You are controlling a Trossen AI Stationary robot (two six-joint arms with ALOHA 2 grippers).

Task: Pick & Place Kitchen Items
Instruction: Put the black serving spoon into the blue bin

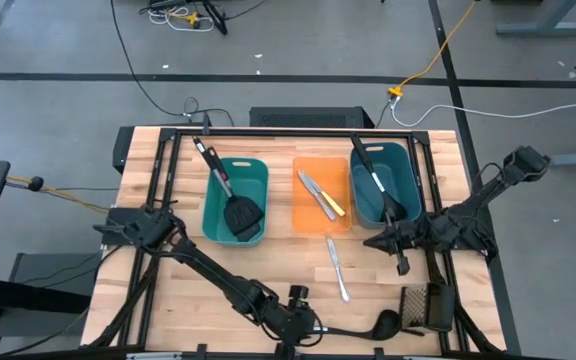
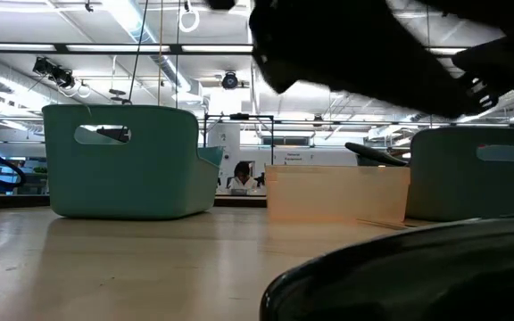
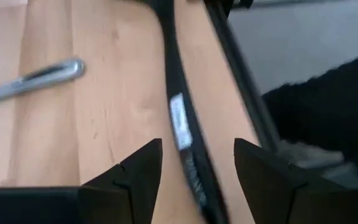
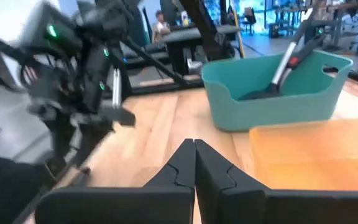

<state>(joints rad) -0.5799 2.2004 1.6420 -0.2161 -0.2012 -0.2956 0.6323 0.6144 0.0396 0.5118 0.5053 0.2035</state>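
Black plastic ladle [image 1: 368, 328] at the tabletop's front edge lies between my spread left fingers [image 3: 143, 171], ungrasped; silver knife [image 1: 338, 268] remains; right gripper [image 1: 402, 266] clenched empty.

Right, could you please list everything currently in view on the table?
Teal bins: 2, teal, left bin, right bin.
Orange bin: 1, orange, between them.
Spatulas: 2, black, in left bin.
Long utensil: 1, black, in right bin.
Knives in orange bin: 2, silver, yellow-handled.
Table knife: 1, silver, on wood.
Ladle: 1, black, near edge.
Mesh object: 1, dark, near ladle.
Left gripper: open, astride ladle handle.
Right gripper: shut, by right bin.
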